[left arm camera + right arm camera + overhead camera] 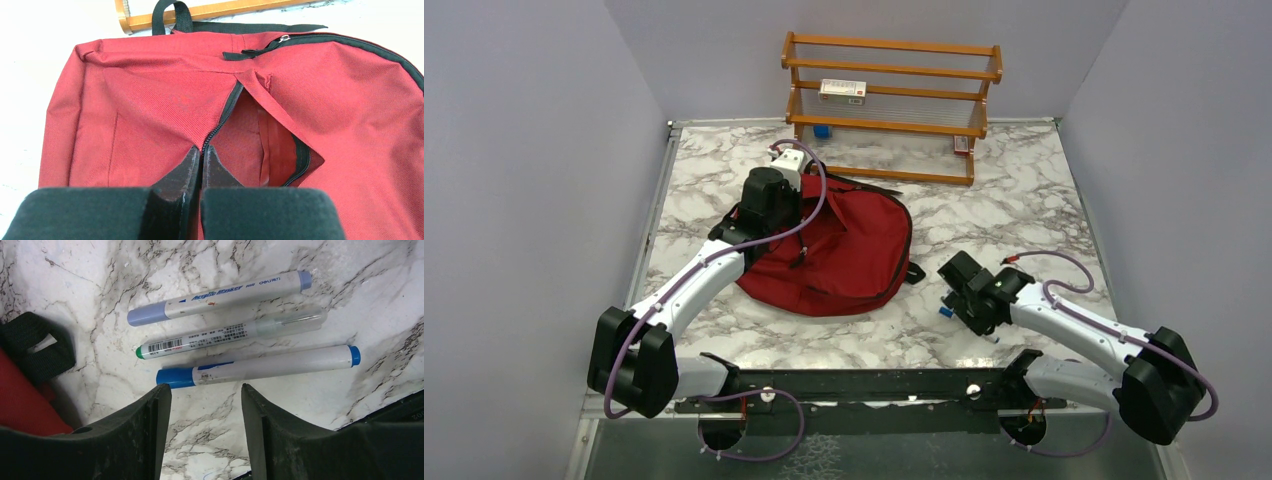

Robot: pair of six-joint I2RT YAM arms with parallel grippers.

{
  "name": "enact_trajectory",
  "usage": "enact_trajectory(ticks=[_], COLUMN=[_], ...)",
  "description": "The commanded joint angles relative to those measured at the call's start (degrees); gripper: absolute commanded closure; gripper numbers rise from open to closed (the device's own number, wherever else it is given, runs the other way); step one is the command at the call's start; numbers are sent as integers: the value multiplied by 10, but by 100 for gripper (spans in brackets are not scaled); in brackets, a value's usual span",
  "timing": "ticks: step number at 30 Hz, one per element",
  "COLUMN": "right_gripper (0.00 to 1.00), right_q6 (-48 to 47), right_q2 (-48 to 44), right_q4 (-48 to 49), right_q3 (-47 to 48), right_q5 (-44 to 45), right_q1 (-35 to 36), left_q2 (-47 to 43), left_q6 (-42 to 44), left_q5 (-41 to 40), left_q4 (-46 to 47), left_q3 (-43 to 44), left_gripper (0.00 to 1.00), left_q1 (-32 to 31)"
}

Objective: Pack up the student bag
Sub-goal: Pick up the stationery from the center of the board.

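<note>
The dark-red student bag (854,255) lies flat at the table's middle left, and it fills the left wrist view (150,100). Its front zipper (225,112) is partly open and shows a red pocket inside. My left gripper (202,149) is shut on the zipper's edge at the near end of the opening. Three markers lie side by side on the marble: a purple-capped one (215,297), a green-tipped one (200,341) and a blue-capped one (260,366). My right gripper (206,390) is open and empty, just short of the blue-capped marker. It is to the right of the bag in the top view (954,290).
A wooden rack (889,105) stands at the back with a small box (842,90) on a shelf and small blue (822,131) and red (961,146) items below. A black bag strap (35,345) lies left of the markers. Walls close in the left and right.
</note>
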Motion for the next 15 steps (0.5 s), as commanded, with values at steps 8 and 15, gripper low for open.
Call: enact_trajectory(ticks=[8, 15], right_gripper=[46, 46], right_q6=[18, 18], right_q2=[0, 21], right_q4=[16, 36], right_q3=[-36, -48], right_q5=[-2, 2], right_q1=[-4, -6], left_q2=[-8, -8], left_q6=[5, 6], left_q5=[-9, -10], left_q4=[18, 18], left_q3=[11, 11], left_gripper=[100, 100], left_q1=[4, 4])
